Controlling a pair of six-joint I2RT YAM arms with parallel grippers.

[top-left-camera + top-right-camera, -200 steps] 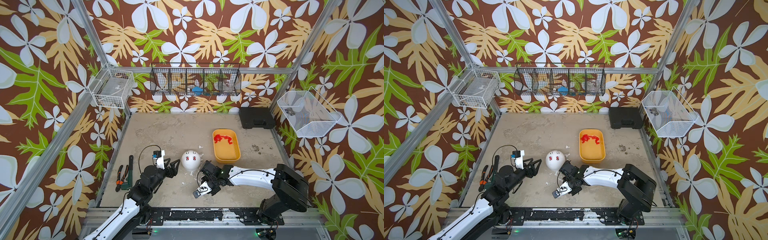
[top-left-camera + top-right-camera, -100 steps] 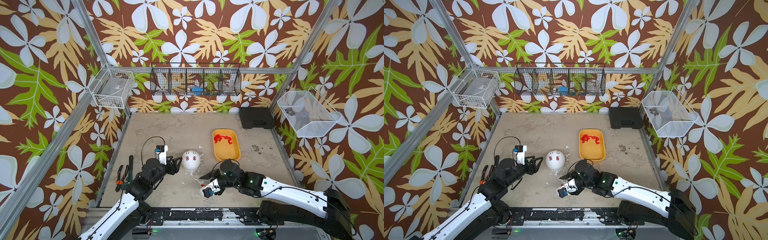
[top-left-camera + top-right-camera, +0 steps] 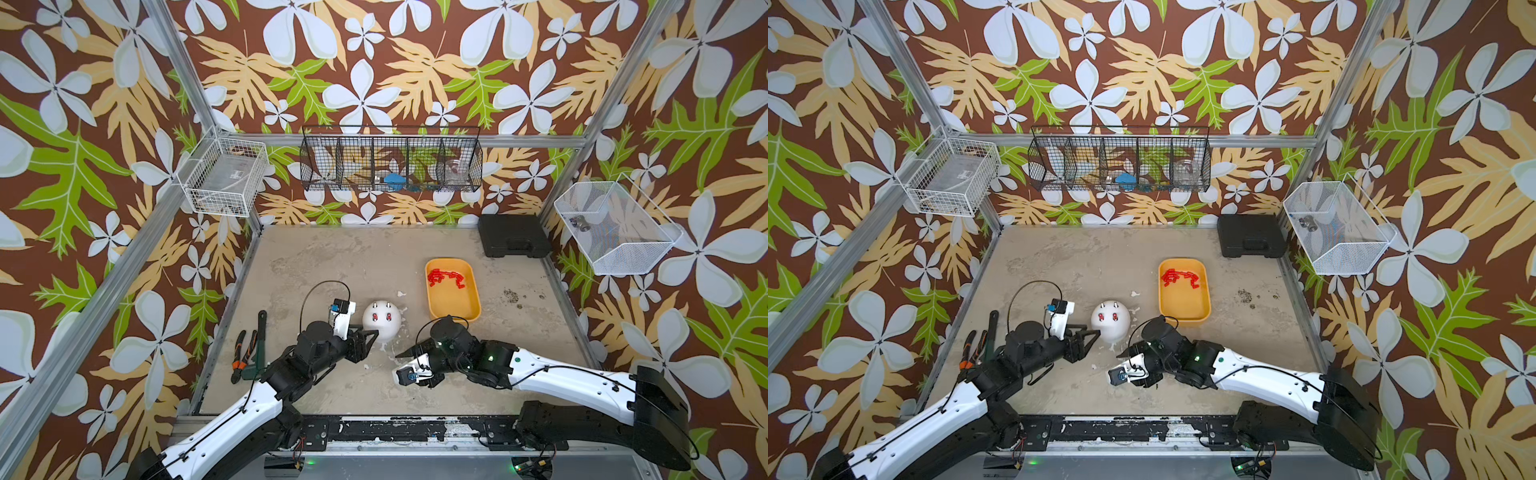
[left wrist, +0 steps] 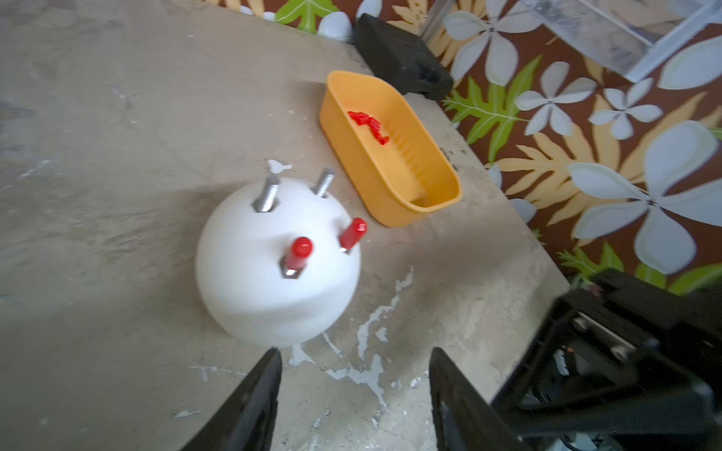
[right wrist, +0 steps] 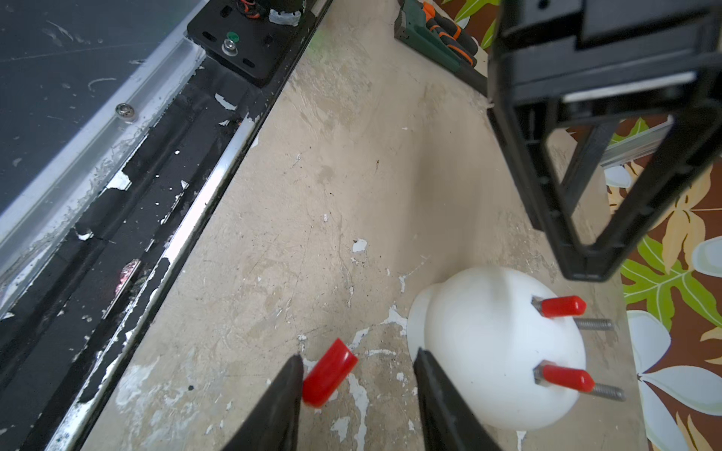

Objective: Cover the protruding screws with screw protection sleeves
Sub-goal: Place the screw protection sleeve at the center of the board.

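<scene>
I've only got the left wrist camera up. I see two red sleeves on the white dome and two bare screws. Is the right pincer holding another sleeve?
Observer: No. In the right wrist view the right pincer is open. A loose red sleeve rests against one of its fingers, well short of the other.
Operator: Okay. Are there any tools lying around that my view misses?
Observer: Yes. In both top views, orange-handled pliers lie on the table, off to the left of the left pincer.
</scene>
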